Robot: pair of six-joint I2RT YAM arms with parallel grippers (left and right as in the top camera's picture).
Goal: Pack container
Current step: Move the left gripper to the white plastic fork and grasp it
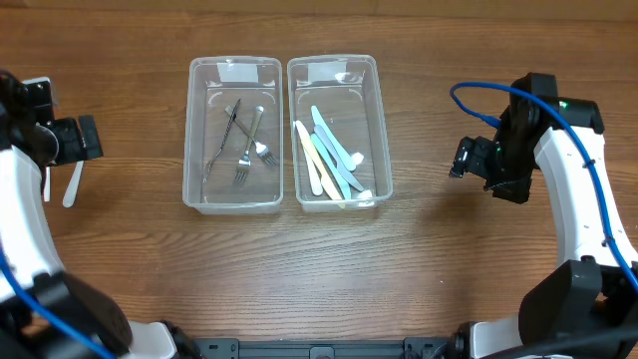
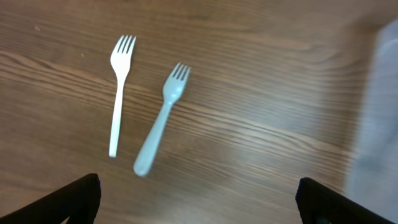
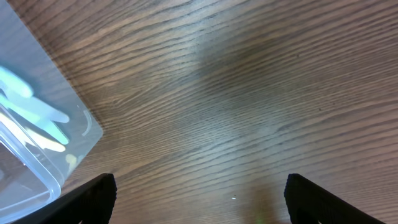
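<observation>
- Soft, even light from above; the wooden surface looks warm, shadows faint.
- Left wrist view slightly soft; container at its right edge is blurred.
- Overhead view sharp.

Brown wood-grain tabletop: smooth, low sheen. Left clear rectangular plastic container and right clear rectangular plastic container: glossy, translucent. Thin metal forks: bright, reflective. Pastel plastic utensils, white plastic fork, pale blue plastic fork: smooth, matt.

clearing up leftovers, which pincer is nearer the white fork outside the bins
Left. The left pincer is moving near the white fork, well above the table; the right pincer is far off, past both containers.
</observation>
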